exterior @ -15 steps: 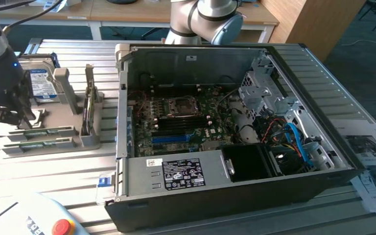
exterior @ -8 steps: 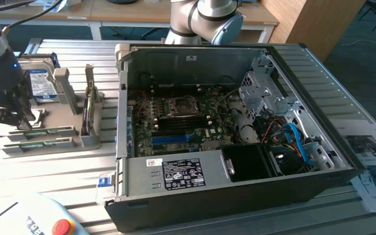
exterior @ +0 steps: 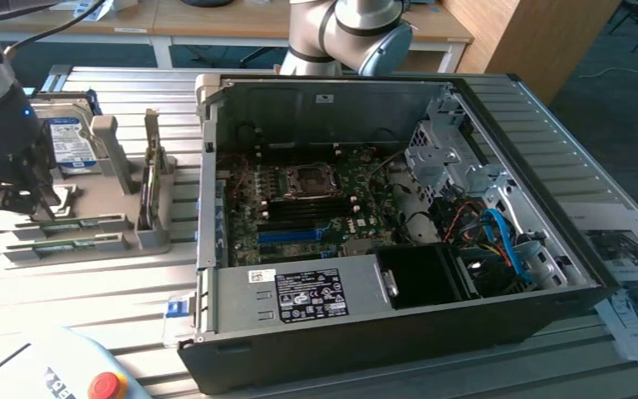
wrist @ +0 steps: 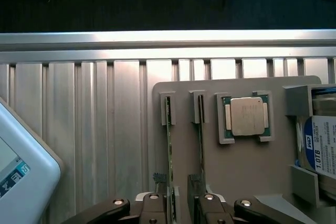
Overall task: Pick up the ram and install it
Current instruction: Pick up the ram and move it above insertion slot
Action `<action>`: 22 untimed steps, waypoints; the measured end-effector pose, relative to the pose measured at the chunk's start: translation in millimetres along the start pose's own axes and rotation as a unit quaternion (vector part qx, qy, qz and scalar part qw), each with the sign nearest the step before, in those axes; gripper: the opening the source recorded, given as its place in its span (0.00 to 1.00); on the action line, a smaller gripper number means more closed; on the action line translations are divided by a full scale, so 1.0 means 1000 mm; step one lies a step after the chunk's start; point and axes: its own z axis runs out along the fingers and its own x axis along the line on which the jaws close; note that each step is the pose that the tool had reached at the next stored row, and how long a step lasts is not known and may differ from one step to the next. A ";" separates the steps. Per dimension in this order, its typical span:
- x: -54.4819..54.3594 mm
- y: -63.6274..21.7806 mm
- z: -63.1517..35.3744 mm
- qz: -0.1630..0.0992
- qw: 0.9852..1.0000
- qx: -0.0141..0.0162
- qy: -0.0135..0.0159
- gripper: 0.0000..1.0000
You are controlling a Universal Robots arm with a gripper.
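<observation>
- Exterior view: the robot arm's hand [exterior: 20, 201] hangs low over a grey holder [exterior: 147, 241] on the slatted metal counter [exterior: 86, 291], off to the exterior view's left of an open computer case [exterior: 296, 357].
- Wrist view: the hand [wrist: 181, 205] is spread, its fingers [wrist: 153, 209] apart and pinching nothing, right at the near ends of the two ram sticks [wrist: 169, 150].
- Both ram sticks stand on edge in their own slots of the holder, side by side and parallel, and neither is lifted. Which of the two the hand is lined up on cannot be told for sure.
- A square silver processor [wrist: 248, 116] sits in its pocket just beside the sticks, and a hard drive [wrist: 321, 153] is parked further along the holder.
- Inside the case, the motherboard's memory slots [exterior: 295, 220] lie just below the processor socket [exterior: 306, 181] as the exterior view shows them. As far as can be made out, the slots look bare.
- A white control pendant [exterior: 103, 384] with a red button rests on the counter in front of the case, well apart from the work.
- Judged from this, the task is at its very start. The hand is placed at the holder for the pick, but no stick is gripped, none has left its slot, and nothing is installed in the case. Both the pick-up and the install remain undone.
</observation>
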 end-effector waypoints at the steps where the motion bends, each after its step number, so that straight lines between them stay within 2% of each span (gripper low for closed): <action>1: 0.000 0.0000 0.0012 0.000 1.000 0.000 0.000 0.30; 17: 0.001 -0.0007 0.0249 0.000 1.000 0.000 0.000 0.30; 22: 0.001 -0.0007 0.0262 0.000 1.000 0.000 0.000 0.30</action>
